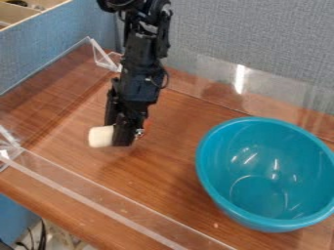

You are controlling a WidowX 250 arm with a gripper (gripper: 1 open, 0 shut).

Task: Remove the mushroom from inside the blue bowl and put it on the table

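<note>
Cream-stemmed mushroom (102, 136) over table (78, 93), outside blue bowl (267, 172).

A single black arm is reaching down from the top of the view, its jointed links stacking almost vertically and leaning slightly toward the left as they descend. The wrist is pitching steeply downward, so the end effector (116, 136) is pointing nearly straight at the surface (78, 93) — tilted only a little off vertical. Its dark fingers are closing partway around the mushroom (102, 136), whose pale stem is sticking out to the left of them while the cap is lying hidden between the fingers. The fingertips are sitting low, just above the wood — whether they are touching it cannot be told.
</note>
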